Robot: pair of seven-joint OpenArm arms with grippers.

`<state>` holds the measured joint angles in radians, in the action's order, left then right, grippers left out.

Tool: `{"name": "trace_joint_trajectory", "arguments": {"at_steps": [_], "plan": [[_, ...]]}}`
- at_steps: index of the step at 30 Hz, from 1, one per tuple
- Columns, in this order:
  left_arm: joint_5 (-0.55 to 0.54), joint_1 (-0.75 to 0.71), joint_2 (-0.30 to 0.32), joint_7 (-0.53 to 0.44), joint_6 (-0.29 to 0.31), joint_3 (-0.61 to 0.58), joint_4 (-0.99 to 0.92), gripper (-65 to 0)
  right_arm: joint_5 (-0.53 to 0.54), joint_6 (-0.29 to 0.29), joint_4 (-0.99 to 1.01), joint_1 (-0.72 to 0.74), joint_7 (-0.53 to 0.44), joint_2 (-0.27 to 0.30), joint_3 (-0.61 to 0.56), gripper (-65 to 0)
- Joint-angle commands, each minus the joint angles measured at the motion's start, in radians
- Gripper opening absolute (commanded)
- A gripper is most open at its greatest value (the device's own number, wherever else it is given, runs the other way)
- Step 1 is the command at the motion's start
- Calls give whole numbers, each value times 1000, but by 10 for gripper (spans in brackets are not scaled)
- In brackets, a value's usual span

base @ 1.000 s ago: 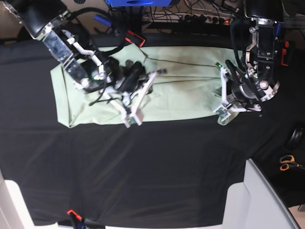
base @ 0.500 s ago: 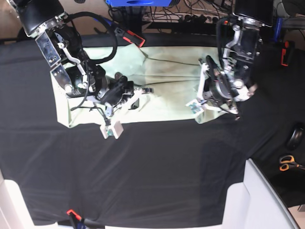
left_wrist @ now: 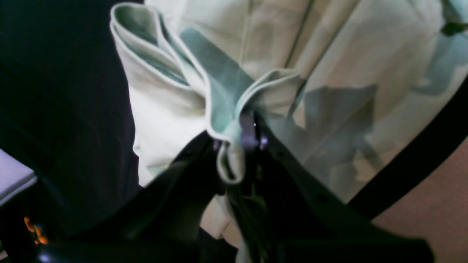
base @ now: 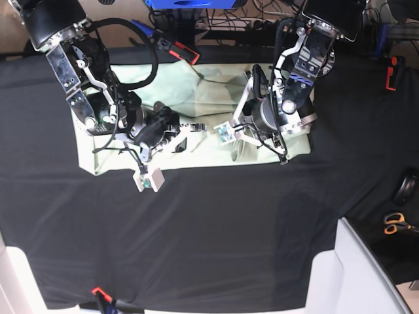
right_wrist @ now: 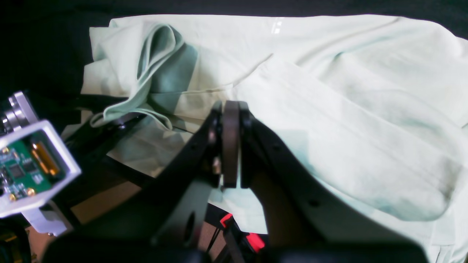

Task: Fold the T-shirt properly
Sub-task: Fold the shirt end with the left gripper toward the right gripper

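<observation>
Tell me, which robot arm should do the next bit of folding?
Probably the left. Its gripper is shut on a bunched edge of the T-shirt, so it can carry that end over. The right gripper's jaws look shut with no cloth between them.

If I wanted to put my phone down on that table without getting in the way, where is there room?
The wide black cloth between the T-shirt and the near table edge is bare. Far right, scissors take the corner. Up by the shirt it is crowded: the left tool and right tool both work there.
</observation>
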<state>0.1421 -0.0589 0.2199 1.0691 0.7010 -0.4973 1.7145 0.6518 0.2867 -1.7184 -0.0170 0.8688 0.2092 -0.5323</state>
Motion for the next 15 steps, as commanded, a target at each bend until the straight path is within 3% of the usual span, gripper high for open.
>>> {"name": "trace_joint_trajectory", "arguments": {"at_steps": [1, 12, 15], "plan": [[3, 15, 0, -7, -3, -7, 14, -650, 9, -5, -16, 16, -15, -3, 4, -650], [9, 54, -6, -7, -3, -113, -18, -650, 9, -5, -15, 16, -15, -3, 4, -650], [92, 63, -40, -7, -3, -117, -60, -650, 9, -5, -15, 15, -15, -3, 4, -650]]}}
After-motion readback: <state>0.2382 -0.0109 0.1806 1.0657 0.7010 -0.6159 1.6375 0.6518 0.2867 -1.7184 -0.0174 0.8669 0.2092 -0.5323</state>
